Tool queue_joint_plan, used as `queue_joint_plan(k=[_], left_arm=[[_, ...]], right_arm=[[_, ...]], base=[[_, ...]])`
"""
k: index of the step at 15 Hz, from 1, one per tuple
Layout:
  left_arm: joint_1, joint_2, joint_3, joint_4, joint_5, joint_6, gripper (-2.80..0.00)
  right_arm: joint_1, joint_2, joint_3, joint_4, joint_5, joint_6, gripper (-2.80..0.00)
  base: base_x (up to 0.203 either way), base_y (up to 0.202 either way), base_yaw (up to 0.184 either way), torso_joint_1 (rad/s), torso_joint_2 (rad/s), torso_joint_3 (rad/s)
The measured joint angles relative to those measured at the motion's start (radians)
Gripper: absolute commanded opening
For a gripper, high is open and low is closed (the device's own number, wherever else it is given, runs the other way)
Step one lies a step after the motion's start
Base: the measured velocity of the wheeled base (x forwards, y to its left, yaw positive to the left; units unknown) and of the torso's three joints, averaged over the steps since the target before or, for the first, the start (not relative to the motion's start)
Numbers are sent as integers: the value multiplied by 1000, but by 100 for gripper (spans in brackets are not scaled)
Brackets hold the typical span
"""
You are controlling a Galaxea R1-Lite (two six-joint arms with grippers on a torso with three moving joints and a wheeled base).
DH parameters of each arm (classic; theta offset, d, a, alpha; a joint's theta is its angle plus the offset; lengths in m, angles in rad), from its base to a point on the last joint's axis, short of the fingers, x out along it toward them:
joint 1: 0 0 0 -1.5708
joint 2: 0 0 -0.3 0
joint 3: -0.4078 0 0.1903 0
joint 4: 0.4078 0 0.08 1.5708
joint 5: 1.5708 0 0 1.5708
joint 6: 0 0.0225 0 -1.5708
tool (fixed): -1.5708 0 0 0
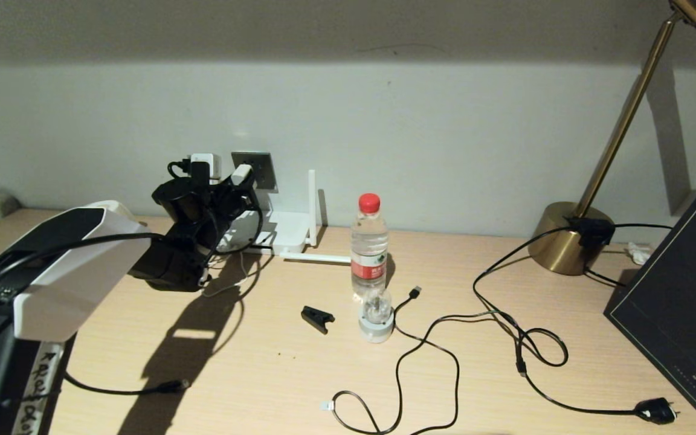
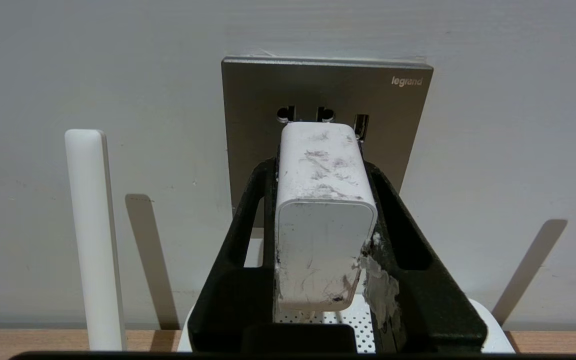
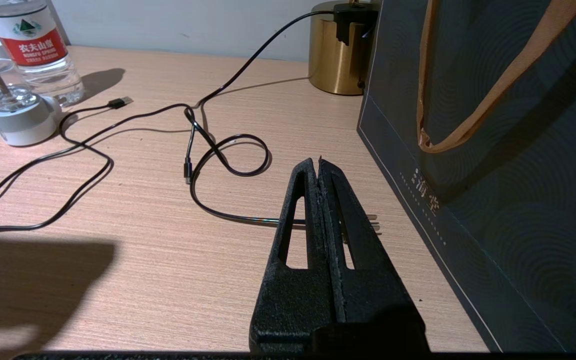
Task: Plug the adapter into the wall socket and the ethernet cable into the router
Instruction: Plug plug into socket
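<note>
Left gripper reaches to the grey wall socket above the router – head view. Left wrist: its fingers clamp the white adapter against the socket plate. Right wrist: right gripper pressed closed above the desk.

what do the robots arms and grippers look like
The left arm has a white shell over black parts, a handwritten label strip and loose black cables. Both the left gripper and right gripper have rough matte black fingers with slotted cut-outs.
</note>
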Motion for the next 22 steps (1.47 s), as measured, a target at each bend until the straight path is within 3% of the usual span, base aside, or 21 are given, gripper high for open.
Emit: queue_joint_plan(k=[22], left_arm=[[4,-3,-12,4,2,1,-280]], right_arm=[[0,0,0,0,0,0,-280]], base=[[0,0,0,0,0,0]])
